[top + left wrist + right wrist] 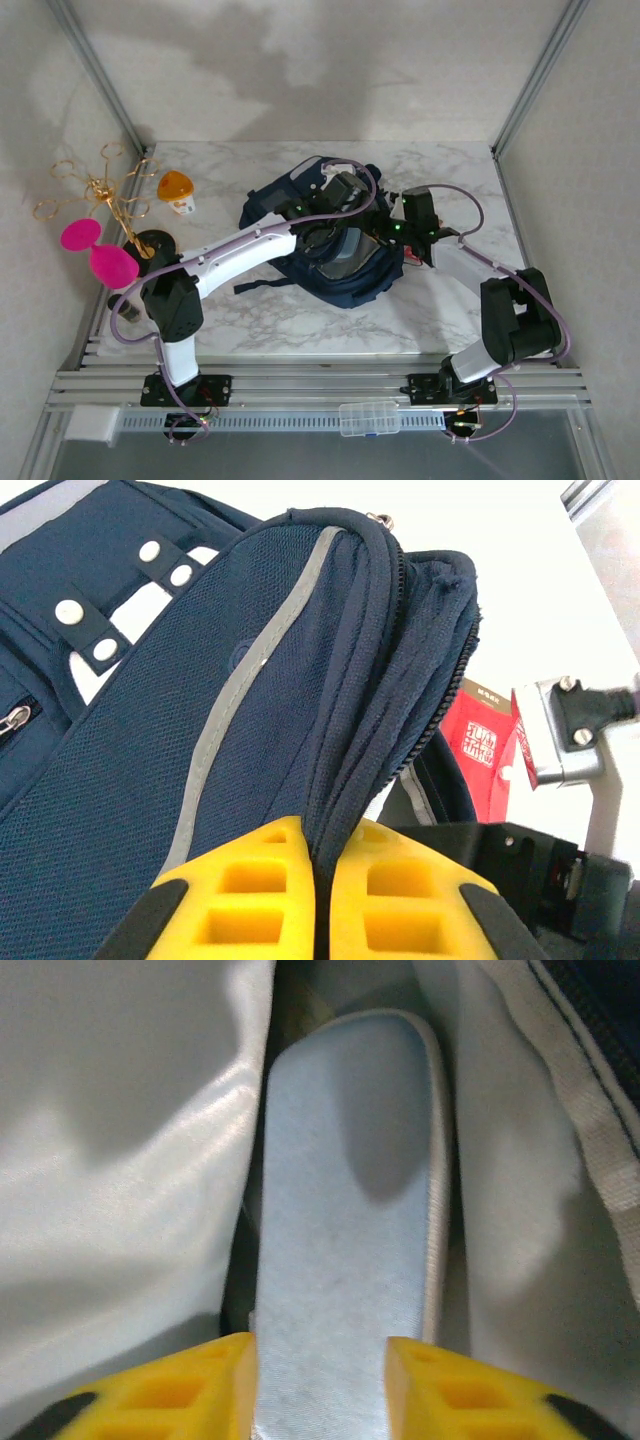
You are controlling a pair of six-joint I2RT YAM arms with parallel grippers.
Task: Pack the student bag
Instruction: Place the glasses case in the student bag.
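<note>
The student bag (268,208), navy blue with a grey stripe, lies in the middle of the marble table (300,320). In the left wrist view its mesh side (150,760) and zipped rim rise ahead, and my left gripper (322,845) is shut on a fold of the bag's navy fabric at the opening. My right gripper (388,230) reaches into the bag from the right. Inside, its yellow fingers stand apart on either side of a flat pale-blue pouch (345,1180) with a whitish edge, set between folds of pale lining (120,1160). The right gripper (320,1345) looks open.
A red packet (485,745) lies by the bag's right side, beside the right arm's wrist. At the table's left stand an orange-capped item (177,190) and a gold wire stand (105,195) with pink discs (76,236). A clear box (368,417) sits on the front rail.
</note>
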